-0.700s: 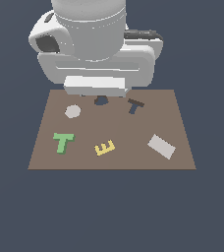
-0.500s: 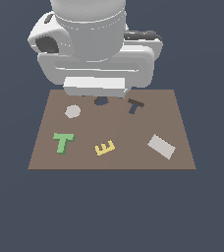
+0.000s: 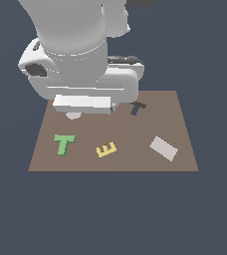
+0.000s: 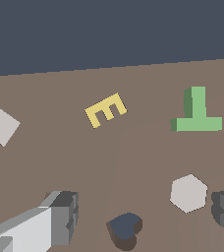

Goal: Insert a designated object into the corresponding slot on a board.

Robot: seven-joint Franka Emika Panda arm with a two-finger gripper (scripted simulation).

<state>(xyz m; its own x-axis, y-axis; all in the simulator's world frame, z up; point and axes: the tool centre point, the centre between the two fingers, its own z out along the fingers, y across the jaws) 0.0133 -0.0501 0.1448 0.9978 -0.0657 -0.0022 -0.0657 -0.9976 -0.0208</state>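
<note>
Exterior view puts the green T (image 3: pixel 63 144) flat on the board (image 3: pixel 185 149) at the lower left of the frame, with the yellow E (image 3: pixel 106 149) just to its right and a pale rectangular tile (image 3: pixel 164 148) further right. The dark T-shaped slot (image 3: pixel 138 107) sits near the upper middle of the board, partly tucked under the arm's bulky body. Green T and slot are well apart, and the arm hangs over the board's upper left part, not over the T.

In the wrist view the gripper (image 4: pixel 143 216) has its fingers (image 4: pixel 62 216) spread wide, with nothing between them; only the board, a dark heart-shaped hole (image 4: pixel 125 229) and a pale hexagon (image 4: pixel 188 193) lie under the gap. The green T (image 4: pixel 196 115) is off toward the upper right of that frame.

The main risks, as I judge them:
- Descending here would close on nothing, or clip the hexagon.
- The T is thin and flat; gripping across the wrong bar could let it twist in the fingers.
- The slot looks rotated relative to the block, so a missed turn would leave it perched on the rim.
- The heart hole lies close to the slot and could be mistaken as the target.
</note>
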